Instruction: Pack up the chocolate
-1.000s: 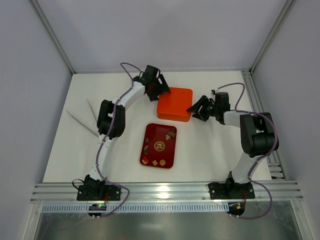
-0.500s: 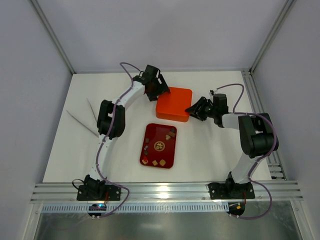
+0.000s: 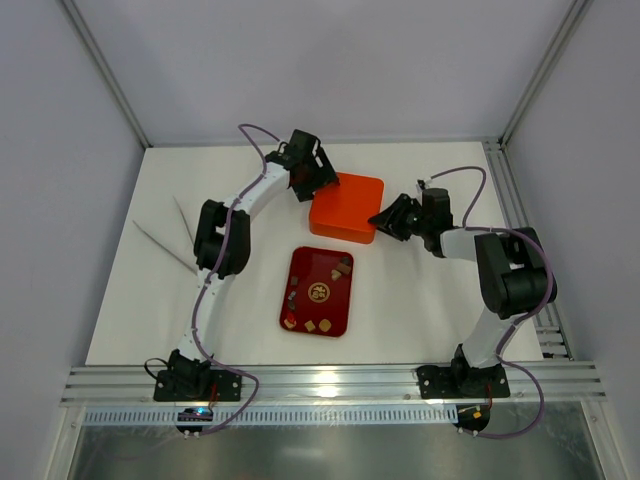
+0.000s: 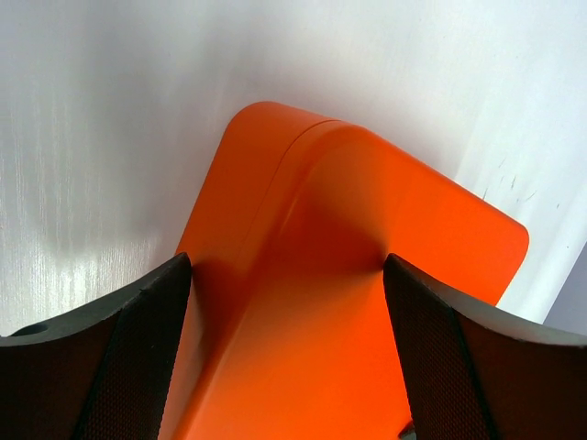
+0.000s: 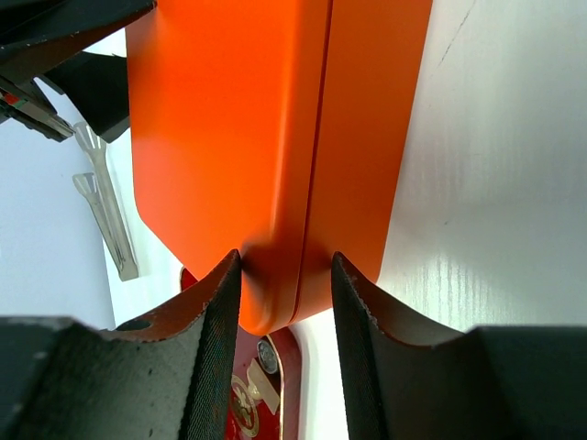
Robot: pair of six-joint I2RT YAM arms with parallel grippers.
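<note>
The chocolate [image 3: 318, 292] is several small brown, tan and cream pieces lying on a dark red tray [image 3: 305, 262] at the table's middle. A closed orange box [image 3: 347, 207] lies just beyond the tray. My left gripper [image 3: 318, 183] is open wide, its fingers straddling the box's far left corner [image 4: 286, 266]. My right gripper [image 3: 385, 220] is closed on the box's near right corner across the lid seam [image 5: 286, 261]. A strip of the tray with one round piece [image 5: 268, 354] shows below that corner in the right wrist view.
One pair of clear plastic tongs [image 3: 165, 240] lies at the left of the table and also shows in the right wrist view [image 5: 105, 215]. White walls enclose the table at the back and sides, and a metal rail [image 3: 330, 385] runs along the near edge.
My right gripper has closed on the box's near right corner. The box has shifted slightly left. My left arm has stayed put.
</note>
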